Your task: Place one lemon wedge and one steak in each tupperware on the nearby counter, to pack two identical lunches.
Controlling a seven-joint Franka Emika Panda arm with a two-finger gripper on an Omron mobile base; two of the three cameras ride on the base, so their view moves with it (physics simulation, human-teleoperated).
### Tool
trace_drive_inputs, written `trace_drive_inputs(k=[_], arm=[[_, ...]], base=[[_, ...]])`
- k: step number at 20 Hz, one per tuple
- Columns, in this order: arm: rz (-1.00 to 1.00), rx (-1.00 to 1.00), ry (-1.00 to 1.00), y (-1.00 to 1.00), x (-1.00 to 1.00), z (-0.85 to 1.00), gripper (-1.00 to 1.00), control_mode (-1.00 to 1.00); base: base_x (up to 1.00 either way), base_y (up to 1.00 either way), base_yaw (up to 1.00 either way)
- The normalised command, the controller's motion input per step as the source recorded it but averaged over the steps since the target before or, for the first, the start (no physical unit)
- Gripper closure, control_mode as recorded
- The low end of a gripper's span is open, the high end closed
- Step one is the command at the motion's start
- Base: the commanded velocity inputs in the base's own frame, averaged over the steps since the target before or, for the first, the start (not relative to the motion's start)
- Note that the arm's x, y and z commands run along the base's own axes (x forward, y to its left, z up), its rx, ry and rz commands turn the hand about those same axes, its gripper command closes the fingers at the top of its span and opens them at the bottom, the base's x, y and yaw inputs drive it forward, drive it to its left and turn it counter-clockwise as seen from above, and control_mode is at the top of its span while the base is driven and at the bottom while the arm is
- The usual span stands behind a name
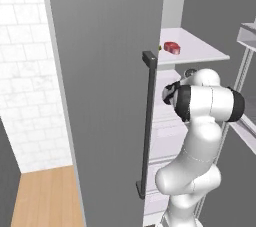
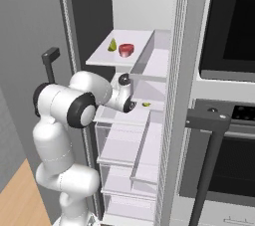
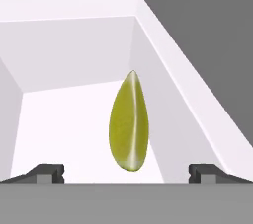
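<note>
A yellow-green lemon wedge (image 3: 129,124) lies on a white fridge shelf, just beyond my open gripper (image 3: 126,172). It sits midway between the two fingertips (image 3: 47,172), touching neither. In the right base view the same wedge (image 2: 146,104) rests on the middle shelf in front of my hand (image 2: 130,101). On the shelf above lie a second lemon wedge (image 2: 113,45) and a red steak (image 2: 126,49), the steak also visible from the left (image 1: 172,47). The tupperware and the counter are out of view.
The open fridge door (image 1: 110,86) with its dark vertical handle (image 1: 148,121) stands close on the arm's left. White shelf walls (image 3: 163,70) box in the wedge. Clear drawers (image 2: 124,145) stack below, and a dark oven (image 2: 229,95) is to the right.
</note>
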Motion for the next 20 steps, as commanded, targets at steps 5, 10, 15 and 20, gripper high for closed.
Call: trace_drive_inputs(k=[5, 10, 15, 20], arm=[[0.01, 0.00, 0.00, -0.16, 0.19, -0.10, -1.00, -1.00], [0.01, 0.00, 0.00, -0.13, 0.16, -0.13, -1.00, -1.00], [0.00, 0.00, 0.00, -0.04, 0.14, -0.14, -1.00, -1.00], [0.00, 0.00, 0.00, 0.00, 0.17, -0.17, -1.00, -1.00]], base=[[0.00, 0.00, 0.00], [0.00, 0.00, 0.00], [0.00, 0.00, 0.00], [0.00, 0.00, 0.00]])
